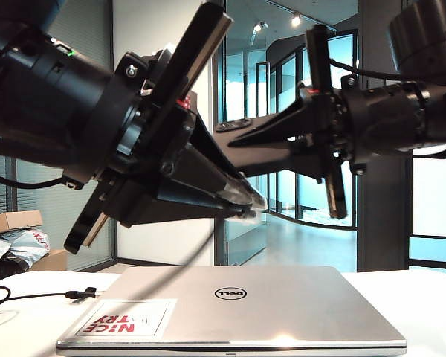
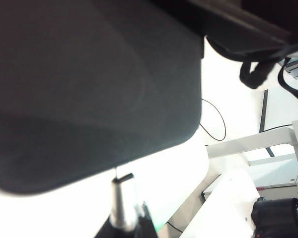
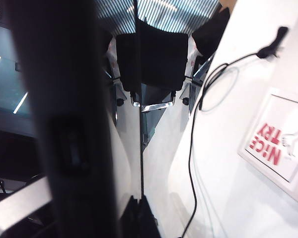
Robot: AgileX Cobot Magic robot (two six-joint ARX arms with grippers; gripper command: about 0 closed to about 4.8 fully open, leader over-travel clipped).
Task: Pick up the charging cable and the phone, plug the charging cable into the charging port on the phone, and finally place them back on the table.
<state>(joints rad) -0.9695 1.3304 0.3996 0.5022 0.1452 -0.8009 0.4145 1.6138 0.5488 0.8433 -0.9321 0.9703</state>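
My left gripper [image 2: 131,220] is shut on the charging cable's silver plug [image 2: 123,203]. The plug's dark tip meets the edge of the phone [image 2: 89,89], a matte black slab; whether it sits in the port is hidden. My right gripper [image 3: 140,204] is shut on the phone [image 3: 64,124], seen edge-on. Above the laptop, left gripper [image 1: 254,207] and right gripper [image 1: 241,147] point at each other; the phone shows brownish-grey between the black arms there. The rest of the charging cable [image 1: 30,296], [image 3: 191,148], with its black strap [image 1: 78,294], lies on the white table [image 1: 15,327].
A closed silver Dell laptop [image 1: 230,297] with a red-and-white sticker [image 1: 126,318] lies on the table below both grippers. A cardboard box [image 1: 15,221] and bags sit at the back left. A white frame [image 2: 248,144] stands beyond the table in the left wrist view.
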